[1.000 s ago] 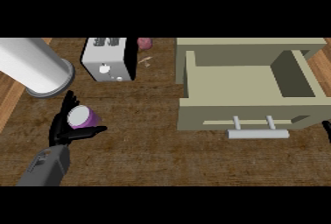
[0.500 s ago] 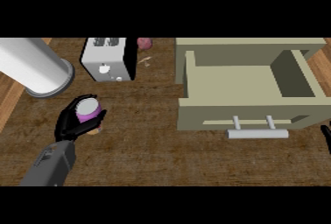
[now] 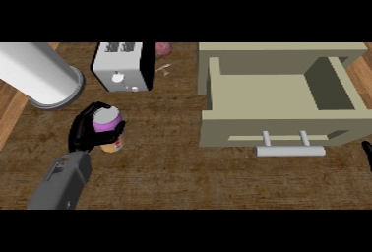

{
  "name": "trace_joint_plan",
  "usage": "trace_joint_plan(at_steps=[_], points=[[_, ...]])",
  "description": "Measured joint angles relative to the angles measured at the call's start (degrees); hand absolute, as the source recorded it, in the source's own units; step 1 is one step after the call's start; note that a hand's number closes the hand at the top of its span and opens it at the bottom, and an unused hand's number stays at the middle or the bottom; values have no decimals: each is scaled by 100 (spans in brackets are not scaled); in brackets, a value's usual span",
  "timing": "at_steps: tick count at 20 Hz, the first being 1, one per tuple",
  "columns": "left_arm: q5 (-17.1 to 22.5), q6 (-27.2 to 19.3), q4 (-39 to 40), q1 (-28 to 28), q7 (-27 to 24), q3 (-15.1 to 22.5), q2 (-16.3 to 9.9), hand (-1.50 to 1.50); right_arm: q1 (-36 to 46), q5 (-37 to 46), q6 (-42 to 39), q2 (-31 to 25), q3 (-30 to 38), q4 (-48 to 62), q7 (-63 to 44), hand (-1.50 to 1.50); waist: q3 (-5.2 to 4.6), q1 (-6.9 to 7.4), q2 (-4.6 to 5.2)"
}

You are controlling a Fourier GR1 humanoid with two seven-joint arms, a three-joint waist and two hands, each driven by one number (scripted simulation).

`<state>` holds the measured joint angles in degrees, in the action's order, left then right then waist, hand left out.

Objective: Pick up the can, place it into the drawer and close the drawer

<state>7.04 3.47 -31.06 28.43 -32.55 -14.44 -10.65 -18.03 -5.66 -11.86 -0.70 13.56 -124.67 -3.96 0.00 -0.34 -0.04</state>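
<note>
Head view: left hand curling round can, needing level carrying toward open drawer; right hand state indeterminable.

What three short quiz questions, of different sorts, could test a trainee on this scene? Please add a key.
1. True or false: the left hand is curled round the can.
2. The drawer is: A) open with nothing showing inside, B) shut, C) open with the can inside.
3. Fill in: the white appliance behind the can is a ____.

Key:
1. True.
2. A; its handle faces the robot.
3. Toaster, beside the large white cylinder. Only a sliver of the right hand shows at the right edge.
</note>
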Motion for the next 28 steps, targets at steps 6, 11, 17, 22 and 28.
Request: trace_joint_plan(at_steps=[6, 11, 17, 22, 28], points=[[121, -276, -1330, -649, 473, 241, 269, 150, -35, -97, -20, -49, 52, -120, -129, -150, 1, 31, -10], [92, -507, -2812, -1197, 1178, 662, 531, 150, 180, -129, 29, -103, 167, -63, -283, -150, 3, 53, -14], [-34, -643, -3887, -1154, 2012, 1021, 534, 150, 28, -196, -78, -41, 266, -132, -149, -150, 2, 28, -11], [-333, -1036, -4630, -800, 2816, 1421, 713, 150, 19, -300, -113, -97, 368, -209, -216, -150, 2, 20, -12], [-560, -1419, -4888, -53, 3653, 1793, 943, 150, 94, -141, -4, -22, 228, -184, -229, -150, 1, -3, -4]])
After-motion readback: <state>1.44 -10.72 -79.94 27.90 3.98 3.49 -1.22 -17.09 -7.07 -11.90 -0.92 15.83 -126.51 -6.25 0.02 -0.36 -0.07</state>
